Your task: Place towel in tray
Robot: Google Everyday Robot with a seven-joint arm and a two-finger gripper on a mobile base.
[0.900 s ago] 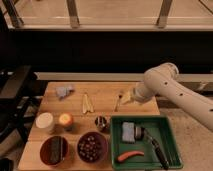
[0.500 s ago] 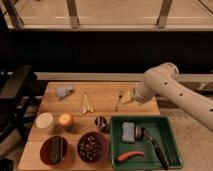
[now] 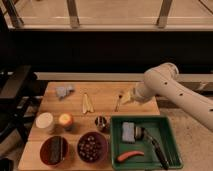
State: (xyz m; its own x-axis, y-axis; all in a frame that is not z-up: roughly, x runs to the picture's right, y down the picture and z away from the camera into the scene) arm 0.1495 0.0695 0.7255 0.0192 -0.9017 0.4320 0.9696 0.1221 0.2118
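Note:
The towel (image 3: 64, 91) is a small crumpled grey-blue cloth lying at the far left of the wooden table (image 3: 105, 90). The green tray (image 3: 166, 131) sits at the table's front right. My gripper (image 3: 127, 98) hangs at the end of the white arm (image 3: 165, 85), well above the table just behind the tray's far edge and next to a fork (image 3: 118, 101). It is far to the right of the towel and nothing shows in its grasp.
The tray holds a grey sponge (image 3: 129, 131), a black-handled brush (image 3: 154, 146) and a red pepper (image 3: 131, 155). On the table are a yellow peel (image 3: 86, 102), a white cup (image 3: 45, 121), an orange fruit (image 3: 65, 119), a metal cup (image 3: 101, 123) and two dark bowls (image 3: 54, 150) (image 3: 92, 146).

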